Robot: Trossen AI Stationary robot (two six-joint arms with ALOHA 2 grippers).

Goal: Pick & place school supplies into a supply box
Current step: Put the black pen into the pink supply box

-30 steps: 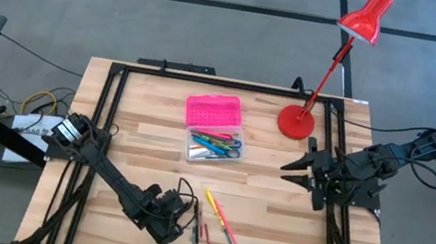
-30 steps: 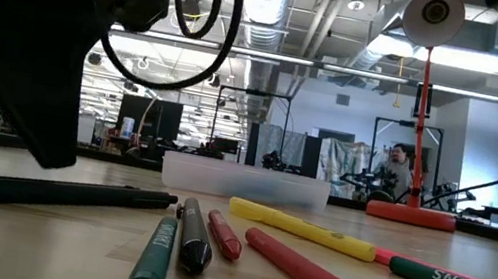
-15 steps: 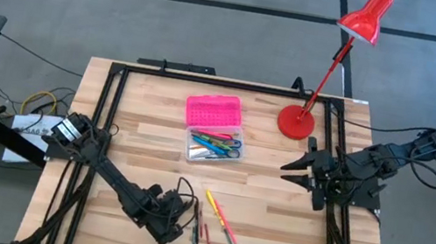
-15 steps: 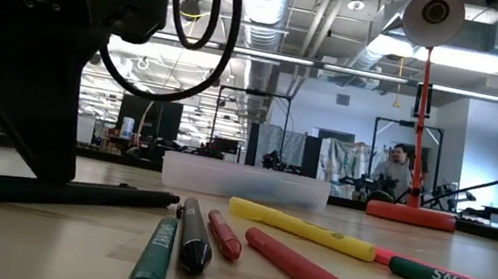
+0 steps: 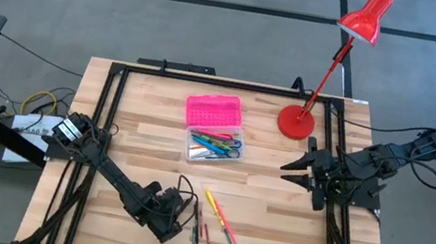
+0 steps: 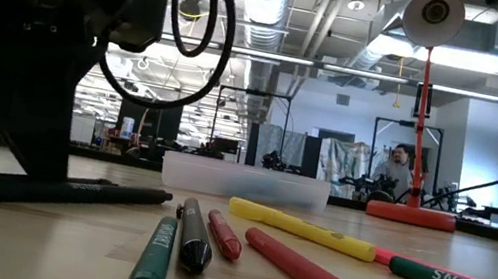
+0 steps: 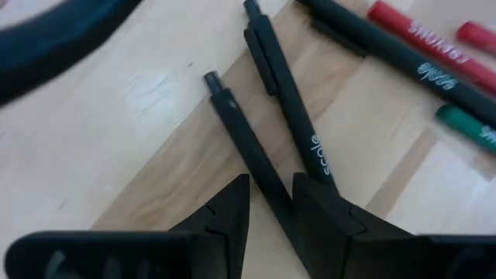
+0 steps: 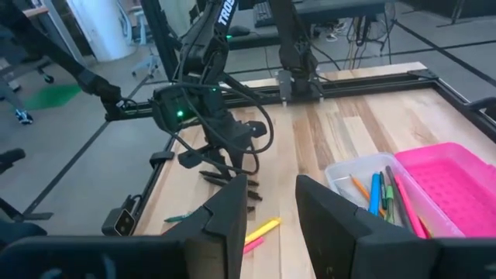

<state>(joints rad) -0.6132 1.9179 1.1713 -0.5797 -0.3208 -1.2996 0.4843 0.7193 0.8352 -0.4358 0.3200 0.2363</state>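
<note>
Loose school supplies lie flat on the table's near middle: a yellow marker (image 5: 215, 206), red and green crayons (image 6: 308, 273) and three black pens. My left gripper (image 7: 271, 198) is open and points steeply down, one finger on either side of the thinner black pen (image 7: 244, 139); its fingertips (image 6: 47, 167) are down at table level. A thicker black pen (image 7: 291, 116) lies just beside it. The supply box (image 5: 214, 148) stands open at mid table with its pink lid (image 5: 214, 111) folded back, and pens and scissors lie in its clear base. My right gripper (image 5: 291, 172) waits open, raised at the table's right. My left gripper comes from above, slanting down, with its fingers across the thin black pen's barrel (image 7: 267, 182), which lies flat on the table between them. Whether either finger (image 7: 318, 209) touches the pen I cannot tell.
A red desk lamp has its base (image 5: 296, 122) at the far right of the table and its head (image 5: 367, 18) beyond the far edge. Black rails (image 5: 108, 113) run along the table's sides. A person (image 6: 394, 169) sits in the room behind.
My left gripper has sunk a little toward the table over the thin black pen, its fingers keeping the same gap. The pens and crayons lie where they were.
</note>
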